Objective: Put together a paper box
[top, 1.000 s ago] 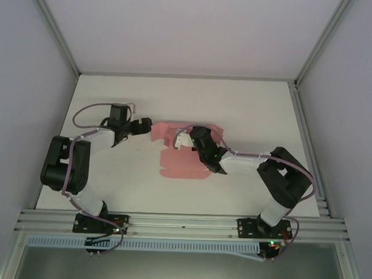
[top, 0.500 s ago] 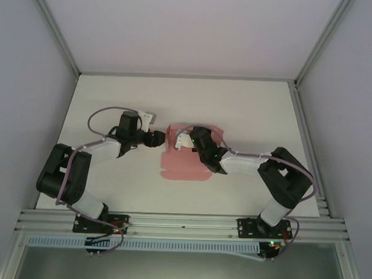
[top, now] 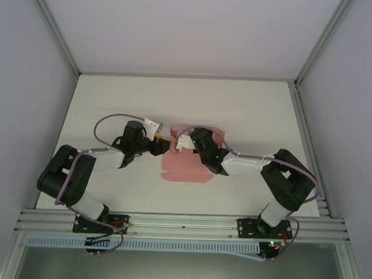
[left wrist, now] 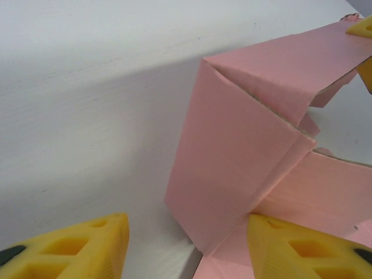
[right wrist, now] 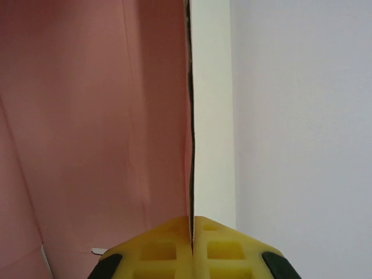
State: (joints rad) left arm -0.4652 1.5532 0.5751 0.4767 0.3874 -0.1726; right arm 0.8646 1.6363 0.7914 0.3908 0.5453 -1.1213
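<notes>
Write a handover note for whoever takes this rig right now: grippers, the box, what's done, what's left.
Left gripper: open, fingers on either side of a raised flap at the box's left side, not clamped.
Right gripper: shut on a panel edge of the box.
Box: mid-table, partly folded, near part flat.
Done: some panels raised.
Left: remaining folds and closing.

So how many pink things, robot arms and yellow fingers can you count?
Pink folded paper box: 1
Black robot arms, left and right: 2
Yellow rubbery fingers, left pair and right pair: 4
Total: 7
</notes>
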